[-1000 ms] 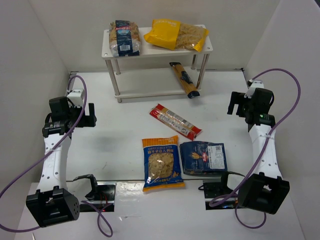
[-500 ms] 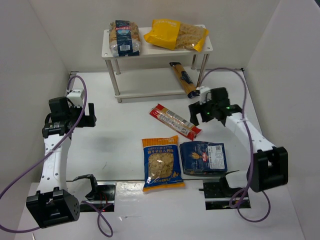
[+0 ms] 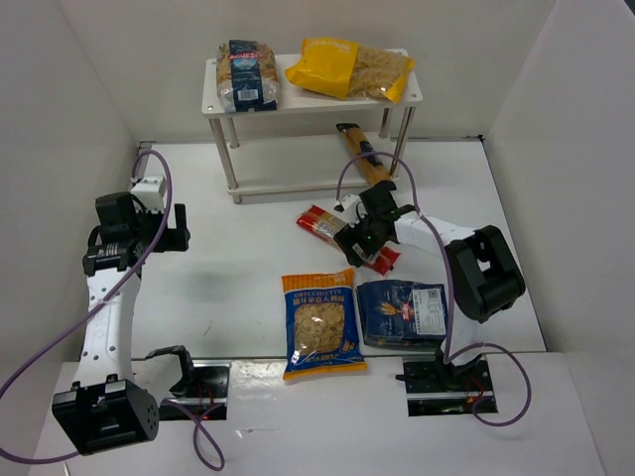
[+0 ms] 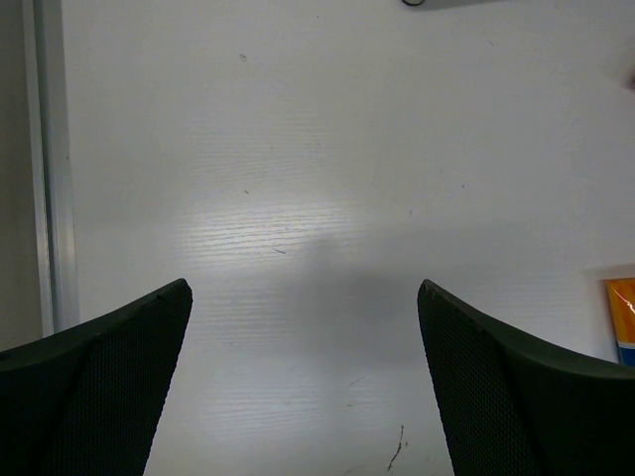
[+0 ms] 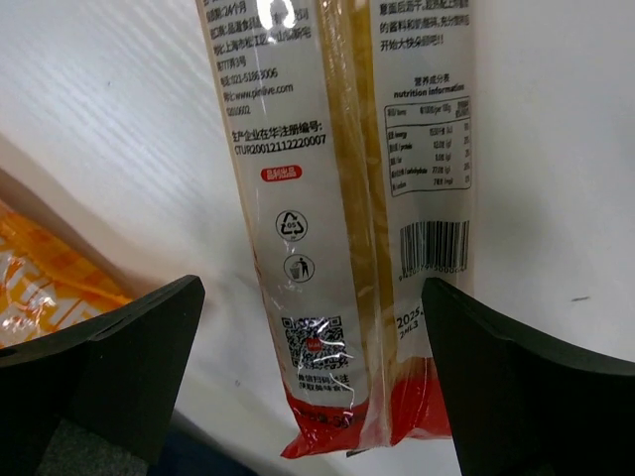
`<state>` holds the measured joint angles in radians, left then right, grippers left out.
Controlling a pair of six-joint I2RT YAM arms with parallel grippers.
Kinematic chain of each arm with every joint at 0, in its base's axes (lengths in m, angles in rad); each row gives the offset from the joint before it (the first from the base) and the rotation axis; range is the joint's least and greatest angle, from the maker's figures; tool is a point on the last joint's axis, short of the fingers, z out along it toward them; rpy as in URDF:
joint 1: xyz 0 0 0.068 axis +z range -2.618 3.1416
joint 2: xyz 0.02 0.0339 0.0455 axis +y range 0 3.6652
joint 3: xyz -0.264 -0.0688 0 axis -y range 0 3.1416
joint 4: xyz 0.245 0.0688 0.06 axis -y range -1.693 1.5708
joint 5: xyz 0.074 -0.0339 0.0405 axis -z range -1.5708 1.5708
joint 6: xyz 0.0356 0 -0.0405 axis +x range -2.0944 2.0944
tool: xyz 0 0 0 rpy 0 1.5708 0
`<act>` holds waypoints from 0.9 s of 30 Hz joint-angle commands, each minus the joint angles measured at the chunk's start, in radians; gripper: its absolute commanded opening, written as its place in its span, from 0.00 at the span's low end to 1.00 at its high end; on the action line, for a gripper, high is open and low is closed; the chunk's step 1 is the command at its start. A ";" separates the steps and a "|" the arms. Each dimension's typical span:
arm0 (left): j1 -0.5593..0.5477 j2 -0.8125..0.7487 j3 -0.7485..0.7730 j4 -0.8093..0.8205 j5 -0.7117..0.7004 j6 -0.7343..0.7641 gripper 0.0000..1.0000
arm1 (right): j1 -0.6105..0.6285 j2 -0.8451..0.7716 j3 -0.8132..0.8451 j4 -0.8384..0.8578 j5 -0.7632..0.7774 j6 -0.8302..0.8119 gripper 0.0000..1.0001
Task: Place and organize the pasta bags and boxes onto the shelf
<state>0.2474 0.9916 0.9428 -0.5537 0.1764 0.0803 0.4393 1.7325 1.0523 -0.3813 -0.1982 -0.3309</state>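
Top external: shelf sits at the middle of the counter's far edge. On its top board are a dark blue bag on the left and a big yellow bag on the right, apart from each other. A yellow spaghetti packet lies slanted under the top board at the right end, with its near end sticking out toward the front.

The red spaghetti packet lies flat and diagonal around mid-counter, slightly toward the right edge. Right tool is directly over its lower-right half. The arm reaches in from the right side, folded low.

Right wrist: right tool is open wide, jaws either side of the red packet with a clear gap on the left only, the right jaw overlapping the packet's edge in view, and no contact visible. The packet's red end seal sits between the fingers. An orange bag corner shows at the left of that view.

Near the middle of the counter's near edge, a blue-and-orange bag lies flat. A second dark blue bag lies just to its right, side by side, edges close or touching; can't tell which.

Left tool is up by the counter's left edge, well apart from every package. Left wrist: left tool is open with nothing between the jaws, only bare counter below.
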 commanded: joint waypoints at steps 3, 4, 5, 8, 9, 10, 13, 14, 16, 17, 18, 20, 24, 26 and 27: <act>0.006 -0.008 0.017 0.032 -0.003 0.021 1.00 | 0.018 0.053 0.040 0.104 0.037 -0.080 0.99; 0.006 0.001 0.017 0.032 -0.003 0.021 1.00 | 0.027 0.053 0.040 0.104 0.037 -0.080 0.99; 0.006 0.001 0.017 0.032 -0.003 0.021 1.00 | 0.027 0.053 0.040 0.104 0.037 -0.089 0.99; 0.006 0.001 0.017 0.032 -0.003 0.021 1.00 | 0.036 0.030 0.028 0.128 0.091 -0.089 0.99; 0.006 0.001 0.017 0.032 -0.003 0.021 1.00 | 0.036 0.030 0.028 0.128 0.111 -0.100 0.99; 0.006 0.001 0.017 0.032 -0.003 0.021 1.00 | 0.036 0.021 0.019 0.137 0.123 -0.100 0.99; 0.006 0.001 0.017 0.032 -0.003 0.021 1.00 | 0.036 -0.002 0.018 0.137 0.152 -0.100 0.99; 0.006 0.001 0.017 0.032 -0.003 0.021 1.00 | 0.036 -0.002 0.018 0.137 0.152 -0.100 0.99; 0.006 0.001 0.017 0.032 -0.003 0.021 1.00 | 0.036 -0.014 0.018 0.147 0.152 -0.109 0.99; 0.006 0.001 0.017 0.032 -0.003 0.021 1.00 | 0.036 -0.014 0.018 0.147 0.161 -0.109 0.99; 0.006 0.001 0.017 0.032 -0.003 0.021 1.00 | 0.036 -0.001 0.018 0.147 0.161 -0.109 0.99; 0.006 0.001 0.017 0.032 -0.003 0.021 1.00 | 0.036 0.018 0.028 0.137 0.161 -0.109 0.99; 0.006 -0.008 0.017 0.032 -0.003 0.021 1.00 | 0.036 0.065 0.047 0.116 0.149 -0.099 0.99; 0.006 -0.008 0.017 0.032 -0.003 0.021 1.00 | 0.036 0.065 0.060 0.101 0.137 -0.099 0.99; 0.006 -0.008 0.017 0.032 -0.003 0.021 1.00 | 0.036 0.074 0.060 0.091 0.123 -0.099 0.99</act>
<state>0.2474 0.9932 0.9428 -0.5537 0.1764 0.0803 0.4690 1.7836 1.0725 -0.2844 -0.0563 -0.4259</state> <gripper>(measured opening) 1.001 0.993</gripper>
